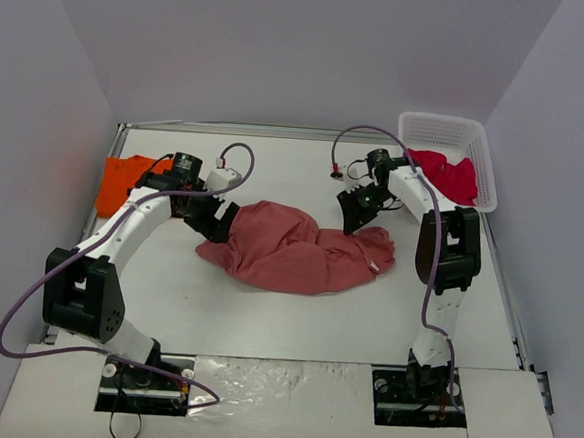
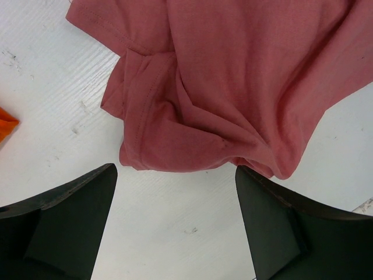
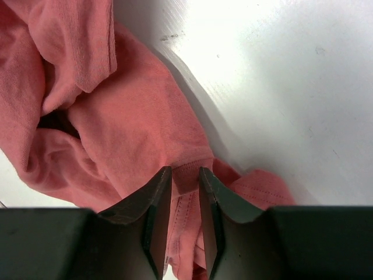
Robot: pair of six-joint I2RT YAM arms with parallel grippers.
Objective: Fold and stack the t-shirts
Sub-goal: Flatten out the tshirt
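The brick-red shirt (image 1: pixel 295 247) lies crumpled in the middle of the tabletop (image 1: pixel 276 168) — soft, light, limp cloth that will likely sag and drag rather than hold shape, so a hem or sleeve edge looks the best hold. The right claw (image 3: pixel 185 175) is pinched narrow on a fold at its right end; the left claw (image 1: pixel 215 221) hangs wide open over its left end, gripping nothing. Three shirts in all — this one, one orange shirt (image 1: pixel 124 182) by the far left edge, one crimson shirt (image 1: pixel 447 175) in the single basket (image 1: pixel 483 142) at the far right corner.
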